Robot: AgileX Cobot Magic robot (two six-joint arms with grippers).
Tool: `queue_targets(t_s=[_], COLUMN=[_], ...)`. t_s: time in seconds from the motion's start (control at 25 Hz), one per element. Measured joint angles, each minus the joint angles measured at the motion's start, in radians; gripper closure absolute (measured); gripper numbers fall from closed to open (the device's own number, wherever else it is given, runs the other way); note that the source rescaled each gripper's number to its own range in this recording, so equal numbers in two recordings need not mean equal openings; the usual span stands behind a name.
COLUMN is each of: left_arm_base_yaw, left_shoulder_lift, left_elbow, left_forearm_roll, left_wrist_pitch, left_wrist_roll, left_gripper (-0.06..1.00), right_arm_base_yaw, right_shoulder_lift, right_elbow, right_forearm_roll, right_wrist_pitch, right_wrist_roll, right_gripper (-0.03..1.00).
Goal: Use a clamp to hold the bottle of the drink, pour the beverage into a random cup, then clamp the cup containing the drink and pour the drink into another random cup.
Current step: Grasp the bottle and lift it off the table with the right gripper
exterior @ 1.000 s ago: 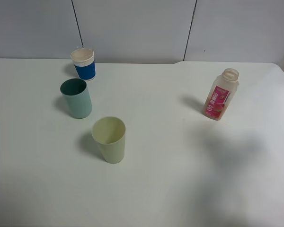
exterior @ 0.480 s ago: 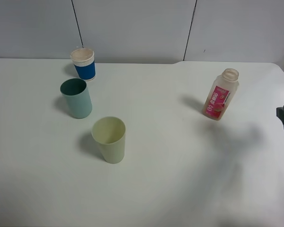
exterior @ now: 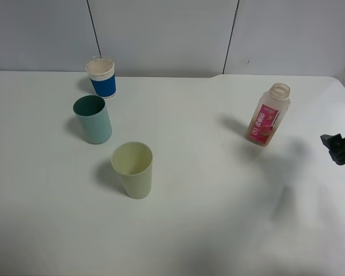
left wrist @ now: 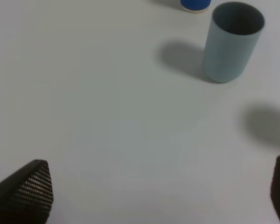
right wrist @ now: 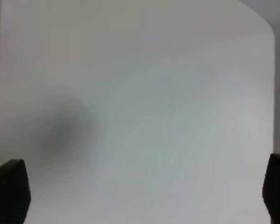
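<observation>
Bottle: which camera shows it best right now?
The exterior high view: the bottle stands whole and upright there, cap off, pink label facing the camera. The left wrist view misses it. The right wrist view has only a tan sliver at one edge, possibly the bottle.

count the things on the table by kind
cups: 3 (blue paper cup, teal cup, pale green cup)
bottles: 1 (drink bottle)
total: 4

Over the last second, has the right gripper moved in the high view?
Yes: the right gripper came in from the right edge, leftward toward the bottle.
</observation>
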Motion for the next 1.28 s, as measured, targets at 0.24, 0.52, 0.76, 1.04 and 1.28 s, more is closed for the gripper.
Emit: queue_targets(t_s=[0.24,0.52,0.76,1.04,1.28], left_arm_base_yaw=[0.0,0.0,0.0,0.0,0.0], left_shoulder_lift=[0.0,0.0,0.0,0.0,0.0], left_elbow=[0.0,0.0,0.0,0.0,0.0], left_forearm_roll=[0.0,0.0,0.0,0.0,0.0], left_wrist_pitch=[0.0,0.0,0.0,0.0,0.0], left_wrist_roll=[0.0,0.0,0.0,0.0,0.0], left_gripper=[-0.01,-0.01,-0.01,-0.01,-0.01], right_arm_base_yaw=[0.0,0.0,0.0,0.0,0.0], right_shoulder_lift=[0.159,0.291,0.427,0.476,0.519], right_elbow=[-0.001,-0.002,-0.004,-0.032,-0.035], right_forearm_roll=[0.0,0.0,-0.007,-0.105,-0.16], right_wrist_pitch=[-0.129,-0.273,-0.422,-0.509,-0.558], right_wrist_roll=[-0.1,-0.114,-0.12,0.014,0.061], right_gripper=[-0.03,-0.03,-0.03,-0.03,-0.03])
